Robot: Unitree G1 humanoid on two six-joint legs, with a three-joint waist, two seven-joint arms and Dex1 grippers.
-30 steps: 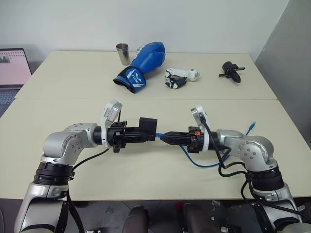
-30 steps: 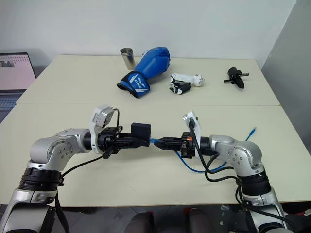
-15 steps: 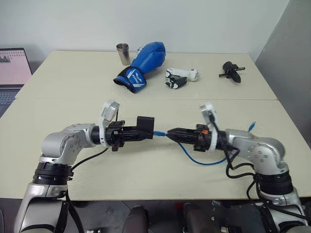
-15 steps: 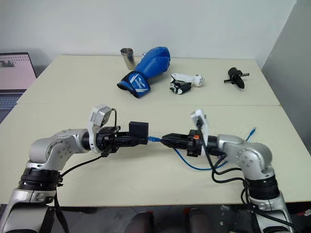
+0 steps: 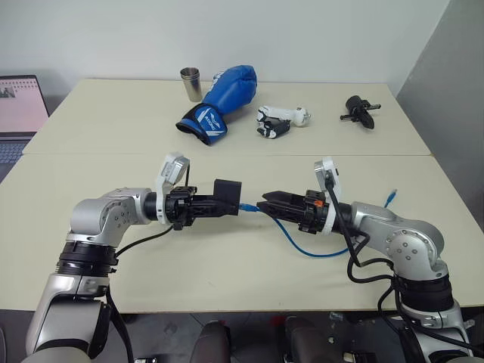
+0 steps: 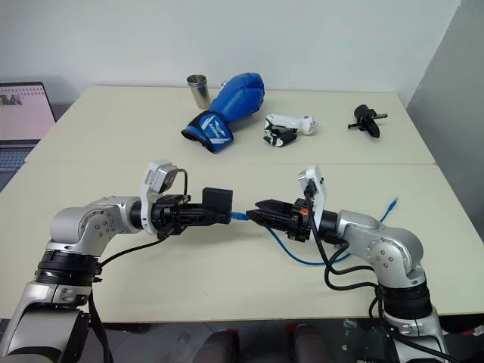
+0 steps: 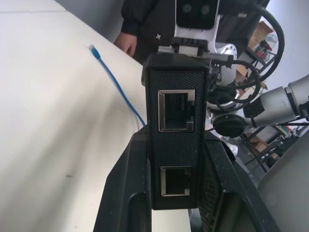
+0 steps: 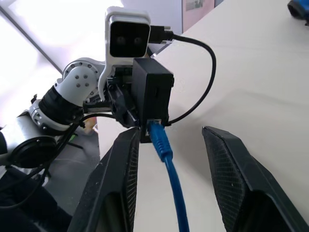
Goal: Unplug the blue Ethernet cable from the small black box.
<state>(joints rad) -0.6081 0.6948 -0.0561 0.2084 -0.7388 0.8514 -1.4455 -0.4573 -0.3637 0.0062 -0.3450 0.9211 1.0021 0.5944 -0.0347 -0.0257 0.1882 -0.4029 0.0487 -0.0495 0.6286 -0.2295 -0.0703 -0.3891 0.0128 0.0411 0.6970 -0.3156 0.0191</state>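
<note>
My left gripper is shut on the small black box and holds it level above the table. In the left wrist view the box shows two empty ports between my fingers. The blue Ethernet cable has its near plug sitting in a port on the box's far edge. From there it droops to the table, and its free end lies at the right. My right gripper faces the box, open, with the cord running between its fingers untouched.
At the back of the table lie a blue boxing glove, a metal cup, a black-and-white gadget and a black knobbed tool. A laptop stands at the far left. A person in dark clothing stands beyond the table's right end.
My right gripper was shut on the cable by its plug and has opened, letting go of it. The plug stays at the box. My left gripper keeps its hold.
</note>
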